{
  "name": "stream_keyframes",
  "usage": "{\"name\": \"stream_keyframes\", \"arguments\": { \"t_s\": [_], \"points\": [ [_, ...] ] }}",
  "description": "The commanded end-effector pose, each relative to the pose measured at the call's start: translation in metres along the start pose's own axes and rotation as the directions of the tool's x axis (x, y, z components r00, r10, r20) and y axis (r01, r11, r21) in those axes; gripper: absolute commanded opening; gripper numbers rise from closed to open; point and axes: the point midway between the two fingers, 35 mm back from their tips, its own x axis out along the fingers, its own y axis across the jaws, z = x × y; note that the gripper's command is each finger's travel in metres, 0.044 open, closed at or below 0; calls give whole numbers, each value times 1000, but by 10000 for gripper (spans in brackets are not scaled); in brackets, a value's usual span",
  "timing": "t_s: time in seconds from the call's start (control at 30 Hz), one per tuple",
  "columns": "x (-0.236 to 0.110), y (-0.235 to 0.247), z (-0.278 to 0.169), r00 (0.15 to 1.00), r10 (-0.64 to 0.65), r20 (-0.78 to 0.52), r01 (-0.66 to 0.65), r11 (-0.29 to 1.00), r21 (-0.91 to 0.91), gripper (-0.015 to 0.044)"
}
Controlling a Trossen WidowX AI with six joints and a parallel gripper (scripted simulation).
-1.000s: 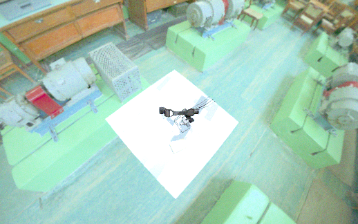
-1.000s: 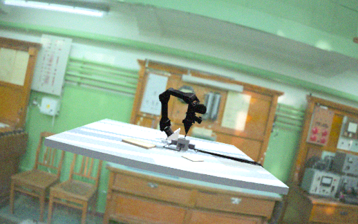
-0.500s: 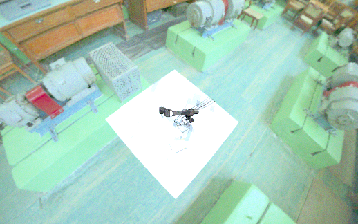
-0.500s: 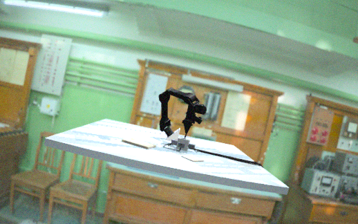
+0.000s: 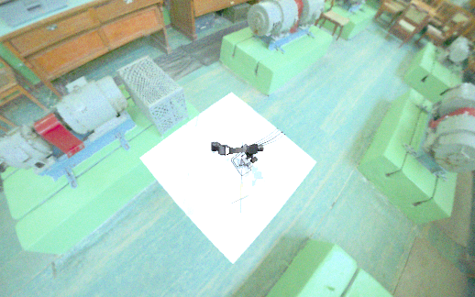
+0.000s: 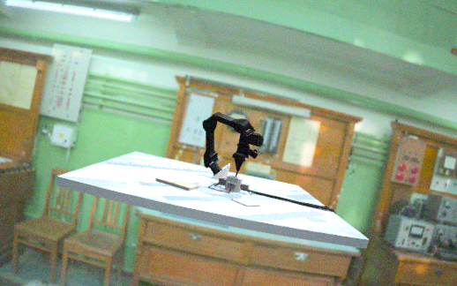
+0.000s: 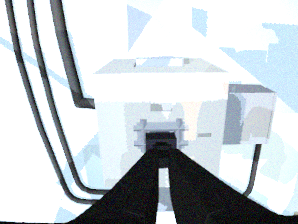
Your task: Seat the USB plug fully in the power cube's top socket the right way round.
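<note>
Your gripper points straight down over the power cube, fingers nearly pressed together and pinching the USB plug at their tips. In the wrist view the plug shows as a small dark block sitting in the socket on the cube's top face; you cannot tell from any view how deep it sits or which way round it is.

Containers: the only receptacle is that socket, w/ the plug in it. A grey boxy part sticks out from the cube's right side.

Materials/shapes:
- Cube: pale grey, blocky, flat faces, matte. In the exterior view it is a small grey box on the table, directly under the fingertips.
- Fingers: black, tapering wedges w/ a thin bright slit between them.
- Cables: several dark round cables loop along the left of the wrist view; one black cable runs from the cube toward the table's right edge.
- Table: white slab top, faint blue streaks.
- A flat tan board lies left of the cube, apart from it; a thin white card lies in front, near. A pale triangular piece stands just behind the cube.
- Arm: black, arched up and over.

Top view too small for plug detail.
</note>
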Motion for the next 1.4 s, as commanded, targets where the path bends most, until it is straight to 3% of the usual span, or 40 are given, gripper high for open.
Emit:
{"name": "stream_keyframes", "arguments": {
  "t_s": [0.0, 1.37],
  "points": [
    [0, -1, 0, 1000, -6, 0, 6, 1000, -3, 0],
    [5, -1, 0, 1000, -6, -1, 6, 1000, -3, 0]
  ]
}}
